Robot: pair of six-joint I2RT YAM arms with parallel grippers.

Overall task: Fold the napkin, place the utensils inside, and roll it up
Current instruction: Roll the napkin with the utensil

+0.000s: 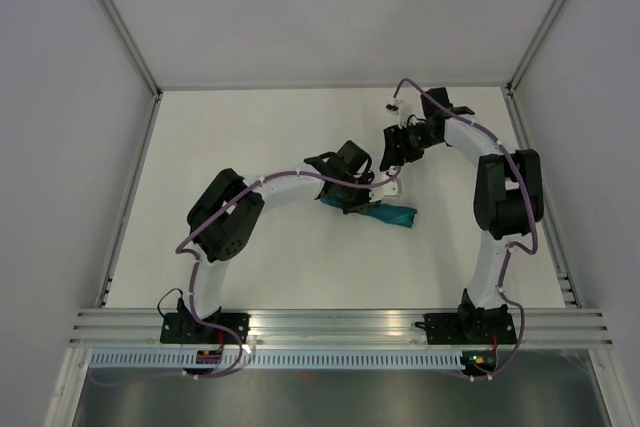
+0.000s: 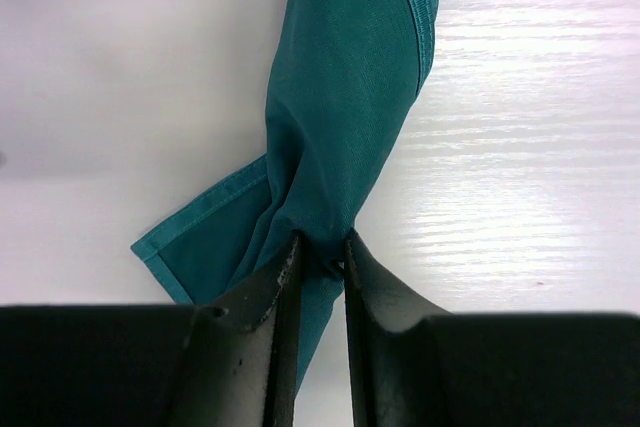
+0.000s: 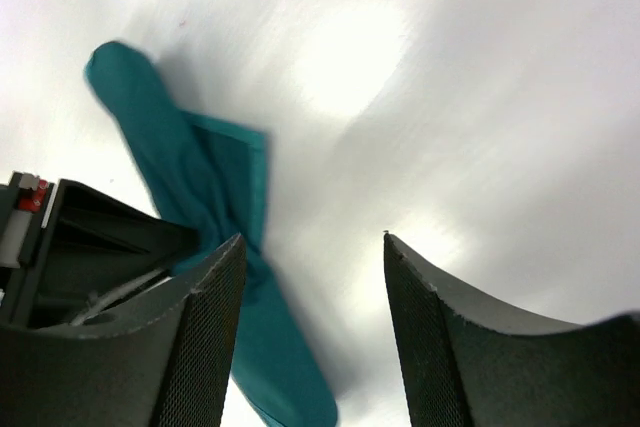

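I am a pair of arms at the near edge of a white table (image 1: 260,127), and the napkin (image 2: 345,117) lies near the middle of it, between my two arms. It is a teal-green cloth gathered into a long, narrow roll, with a stitched hem running along one side. My left gripper (image 2: 320,247) is closed on the middle of that roll. Its two dark fingers press together with only a thin pinch of bunched cloth between them, and the rest of the roll stretches away on both sides of the fingertips across the table. A flat, hemmed corner (image 2: 190,237) of the cloth sticks out loose beside the pinched middle and lies on the surface. What the roll holds inside is hidden from me. My right gripper (image 3: 314,239) stands partly open, its two textured fingers spread apart with bare table and some of the napkin showing between them. From its own camera the napkin appears off to one side, passing behind one finger, with its rounded far end resting on the table. Seen from above, my right gripper hangs just beyond the napkin, on the side away from my bases, close to my left gripper.
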